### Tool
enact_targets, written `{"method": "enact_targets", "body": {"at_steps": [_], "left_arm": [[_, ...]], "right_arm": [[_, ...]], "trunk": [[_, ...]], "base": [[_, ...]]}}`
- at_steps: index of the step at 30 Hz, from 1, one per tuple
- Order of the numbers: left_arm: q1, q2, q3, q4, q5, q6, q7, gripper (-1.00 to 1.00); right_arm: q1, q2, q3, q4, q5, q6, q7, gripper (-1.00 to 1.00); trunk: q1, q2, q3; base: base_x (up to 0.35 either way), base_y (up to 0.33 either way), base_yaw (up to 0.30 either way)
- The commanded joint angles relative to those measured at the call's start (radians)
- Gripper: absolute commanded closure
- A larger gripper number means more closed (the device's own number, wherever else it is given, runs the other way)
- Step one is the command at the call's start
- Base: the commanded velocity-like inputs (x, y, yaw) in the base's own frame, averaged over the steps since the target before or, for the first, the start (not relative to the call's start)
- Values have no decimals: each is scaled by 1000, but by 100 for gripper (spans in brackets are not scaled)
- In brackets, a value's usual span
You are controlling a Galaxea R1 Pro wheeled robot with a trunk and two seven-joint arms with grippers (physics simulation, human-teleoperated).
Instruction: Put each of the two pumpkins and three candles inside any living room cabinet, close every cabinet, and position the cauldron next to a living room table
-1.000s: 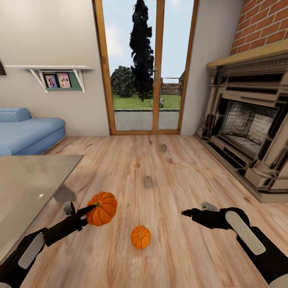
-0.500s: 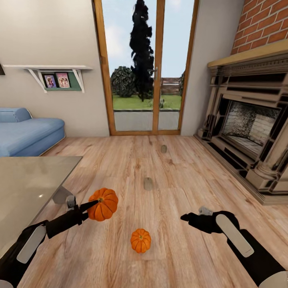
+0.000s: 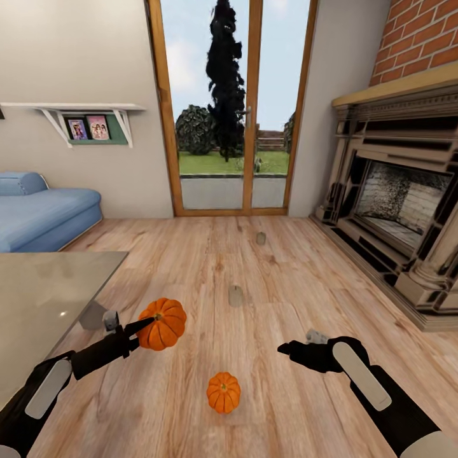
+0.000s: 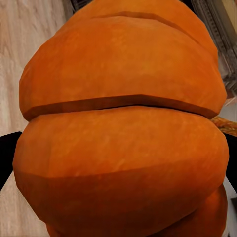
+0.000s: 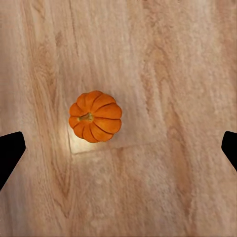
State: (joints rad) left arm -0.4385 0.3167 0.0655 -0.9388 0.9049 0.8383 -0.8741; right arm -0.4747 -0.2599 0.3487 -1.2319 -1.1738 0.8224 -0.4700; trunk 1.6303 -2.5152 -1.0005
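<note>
Head view: L gripper (image 3: 141, 329) clamps larger pumpkin (image 3: 163, 324).

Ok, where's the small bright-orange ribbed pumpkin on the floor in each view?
Head view: small bright-orange ribbed pumpkin low centre, on the light wood-plank floor.
Right wrist view: the same pumpkin seen from above, left of centre.
Left wrist view: I can't pick it out.
Shared landmark: the plank floor.
</note>
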Motion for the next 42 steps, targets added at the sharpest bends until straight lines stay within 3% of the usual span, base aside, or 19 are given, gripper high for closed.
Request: {"method": "enact_targets", "body": {"at_steps": [1, 12, 20, 23, 28, 30, 35, 42], "left_arm": [[0, 0, 1, -1, 2, 5, -2, 100], [-1, 0, -1, -4, 2, 5, -1, 100], [0, 0, -1, -7, 2, 5, -1, 100], [0, 0, -1, -7, 2, 5, 0, 100], [-1, 0, -1, -9, 3, 5, -1, 100], [0, 1, 0, -9, 3, 5, -1, 100], [0, 2, 0, -12, 3, 5, -2, 100], [0, 2, 0, -14, 3, 7, -2, 100]], "right_arm": [[-1, -1, 2, -1, -10, -1, -10, -100], [-1, -1, 3, -1, -11, 0, -9, -100], [-1, 9, 28, 17, 7, -8, -17, -100], [-2, 54, 29, 51, 72, -9, -19, -100], [-10, 202, 29, 227, 216, -9, -9, -100], [-11, 240, 29, 259, 242, -9, -7, -100], [-12, 265, 29, 290, 259, -16, 21, -100], [-12, 267, 29, 336, 262, -61, 168, -100]], "trunk": [[0, 0, -1], [0, 0, -1], [0, 0, -1], [0, 0, -1], [0, 0, -1], [0, 0, -1], [0, 0, -1], [3, -2, -24]], "base": [[31, 0, 0], [212, 76, 0], [300, -86, 0], [173, -117, 0], [35, -24, 0], [6, -4, 0], [1, -1, 0], [0, 0, 0]]}}
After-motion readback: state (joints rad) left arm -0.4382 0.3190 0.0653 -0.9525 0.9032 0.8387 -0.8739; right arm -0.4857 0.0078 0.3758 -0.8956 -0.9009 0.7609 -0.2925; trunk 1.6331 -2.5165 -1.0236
